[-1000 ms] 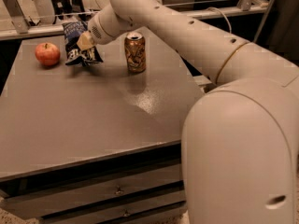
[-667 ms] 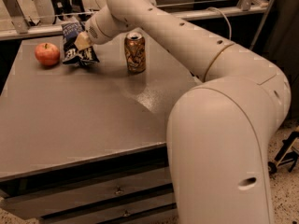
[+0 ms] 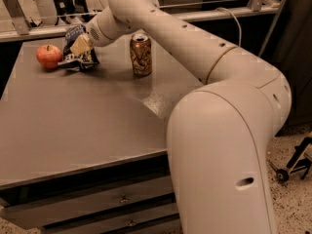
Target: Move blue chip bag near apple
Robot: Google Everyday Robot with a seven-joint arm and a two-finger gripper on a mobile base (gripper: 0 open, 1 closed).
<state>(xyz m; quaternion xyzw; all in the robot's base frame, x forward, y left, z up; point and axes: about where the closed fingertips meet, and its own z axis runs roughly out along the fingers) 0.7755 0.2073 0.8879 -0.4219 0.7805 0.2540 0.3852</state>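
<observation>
The blue chip bag [image 3: 74,52] lies crumpled at the far left of the grey table [image 3: 73,126], touching or almost touching the red apple [image 3: 48,56] on its left. My gripper [image 3: 81,45] is at the end of the long white arm that reaches in from the right. It sits on top of the bag with a pale finger [image 3: 80,44] pressed against it, opening to let the bag go. The bag's lower edge rests on the table.
A gold-brown drink can [image 3: 141,54] stands upright to the right of the bag, under my forearm. My arm's large white elbow [image 3: 219,145] fills the right foreground. A metal rail [image 3: 204,4] runs behind the table. Drawers [image 3: 97,204] sit below its front edge.
My arm's elbow has swung nearer and further left in view. The gripper and the bag have stayed beside the apple, with the bag settled slightly lower.
</observation>
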